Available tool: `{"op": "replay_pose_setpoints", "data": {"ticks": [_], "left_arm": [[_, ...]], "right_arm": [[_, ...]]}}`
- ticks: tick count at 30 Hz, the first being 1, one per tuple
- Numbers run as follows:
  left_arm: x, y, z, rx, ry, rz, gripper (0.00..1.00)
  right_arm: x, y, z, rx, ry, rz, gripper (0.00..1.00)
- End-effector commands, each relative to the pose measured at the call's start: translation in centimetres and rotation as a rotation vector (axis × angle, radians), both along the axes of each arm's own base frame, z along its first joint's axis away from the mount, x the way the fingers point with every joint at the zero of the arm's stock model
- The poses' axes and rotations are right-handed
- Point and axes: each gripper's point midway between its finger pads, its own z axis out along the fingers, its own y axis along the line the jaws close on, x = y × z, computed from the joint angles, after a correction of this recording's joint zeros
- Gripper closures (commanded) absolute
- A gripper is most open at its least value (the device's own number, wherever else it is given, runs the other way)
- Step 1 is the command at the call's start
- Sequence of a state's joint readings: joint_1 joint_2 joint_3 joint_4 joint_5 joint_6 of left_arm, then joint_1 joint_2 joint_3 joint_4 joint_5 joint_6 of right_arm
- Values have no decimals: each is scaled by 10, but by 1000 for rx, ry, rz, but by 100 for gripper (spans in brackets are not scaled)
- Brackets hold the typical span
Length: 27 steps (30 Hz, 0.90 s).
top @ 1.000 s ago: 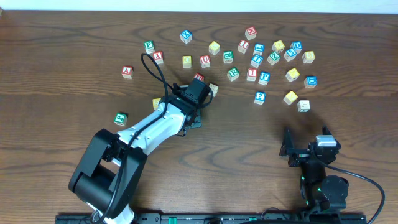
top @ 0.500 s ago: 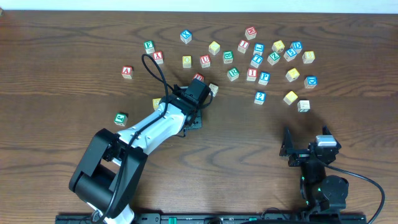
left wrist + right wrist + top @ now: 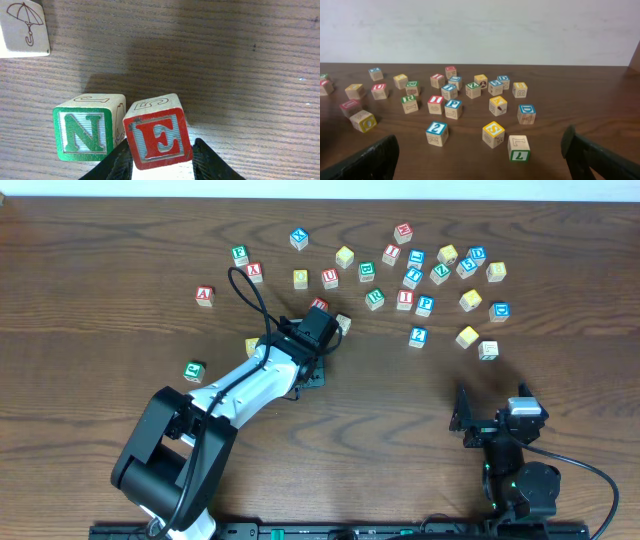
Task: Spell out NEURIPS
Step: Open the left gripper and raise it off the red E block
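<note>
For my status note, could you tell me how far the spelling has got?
Done: green-lettered wooden N cube placed. In hand: red-lettered wooden E cube beside it, between the left gripper's fingers. Left: red U, green R, red I, blue P, yellow S, scattered.

We look at a dark brown wooden bench (image 3: 80,330) with a fine grain running along its length. At its far edge stands a plain, pale wall (image 3: 480,30), bare and evenly lit. The light is soft and diffuse. Up close the wood carries a faint sheen, and a blurred shadow (image 3: 165,55) lies across it. We see no window or floor.
</note>
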<state>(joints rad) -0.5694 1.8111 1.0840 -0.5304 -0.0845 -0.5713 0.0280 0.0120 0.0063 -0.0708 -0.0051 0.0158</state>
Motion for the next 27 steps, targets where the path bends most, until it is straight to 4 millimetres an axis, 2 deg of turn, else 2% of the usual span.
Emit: {"op": "replay_pose_setpoints", "data": {"ticks": [1, 16, 23, 27], "left_arm": [[-3, 6, -8, 26, 19, 2, 61], [-1, 7, -4, 26, 7, 17, 60], [1, 5, 9, 8, -22, 17, 60], [2, 5, 23, -5, -44, 15, 60]], "right_arm": [[0, -2, 0, 13, 1, -7, 1], [0, -2, 0, 13, 1, -7, 1], [0, -2, 0, 13, 1, -7, 1], [0, -2, 0, 13, 1, -7, 1]]}}
